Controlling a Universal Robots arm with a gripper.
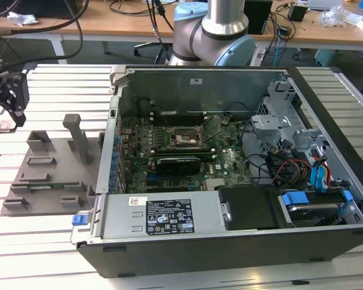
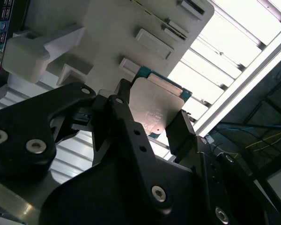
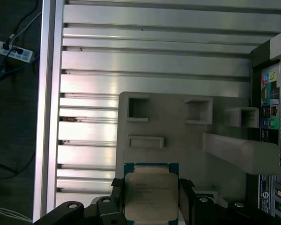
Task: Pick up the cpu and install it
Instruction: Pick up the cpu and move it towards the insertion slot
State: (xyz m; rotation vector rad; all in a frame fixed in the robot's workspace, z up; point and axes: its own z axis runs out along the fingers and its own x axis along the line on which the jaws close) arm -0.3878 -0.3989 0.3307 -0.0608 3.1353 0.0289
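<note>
The cpu (image 3: 150,197) is a flat square chip with a silver-grey top plate and a thin teal edge. My gripper (image 3: 151,186) is shut on it, one black finger on each of two opposite sides. In the second wrist view the cpu (image 2: 155,108) sits between the fingers (image 2: 126,115) with the grey holder tray (image 2: 107,28) behind it. In the exterior view the gripper (image 1: 6,99) hangs above the table at the exterior view's far left, beyond the tray (image 1: 48,175). The black socket frame (image 1: 184,140) lies on the motherboard inside the open computer case.
The open computer case (image 1: 230,241) fills the middle and the exterior view's right, with a drive cage, cables and a power supply inside. The tray carries upright posts (image 1: 78,136) and raised blocks. The slatted metal table (image 1: 42,254) ends in an edge rail (image 3: 47,117).
</note>
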